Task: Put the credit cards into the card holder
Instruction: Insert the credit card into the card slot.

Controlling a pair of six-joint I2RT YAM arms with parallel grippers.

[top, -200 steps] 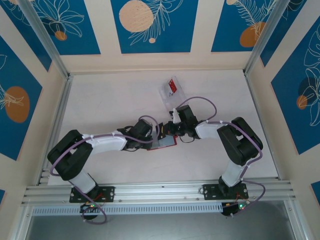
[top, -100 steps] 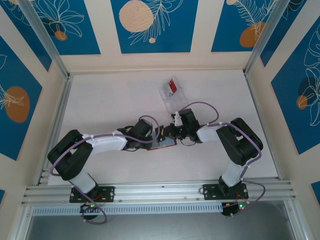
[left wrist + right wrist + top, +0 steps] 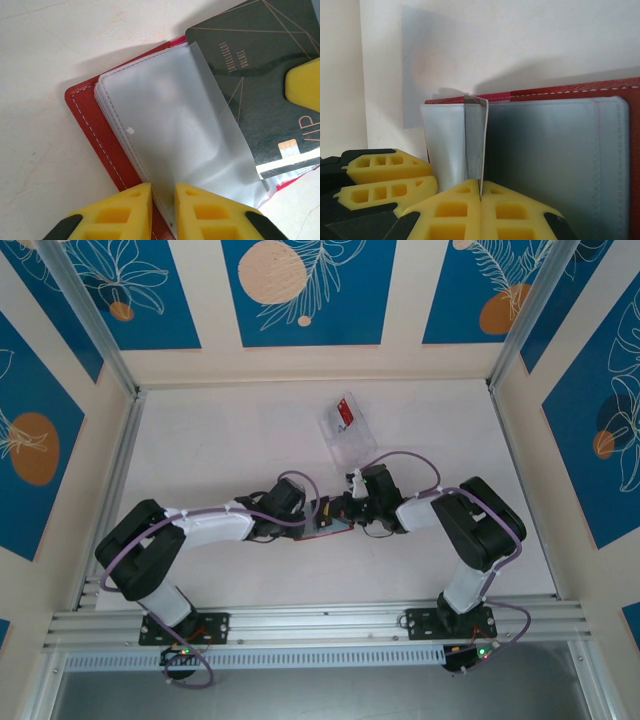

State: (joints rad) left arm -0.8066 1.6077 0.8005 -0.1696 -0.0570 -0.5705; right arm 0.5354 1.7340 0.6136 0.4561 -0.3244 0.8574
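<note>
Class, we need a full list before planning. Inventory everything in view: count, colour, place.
card holder: 1, red, grey inside, open on the table between both grippers
black card: 1, black with gold lines, partly under a pocket sleeve
red card: 1, red and white, in the tray
tray: 1, clear, far centre of table
table: 1, white, under everything
left gripper: 1, yellow pads, part open over the card holder
right gripper: 1, yellow pads, shut on the black card
</note>
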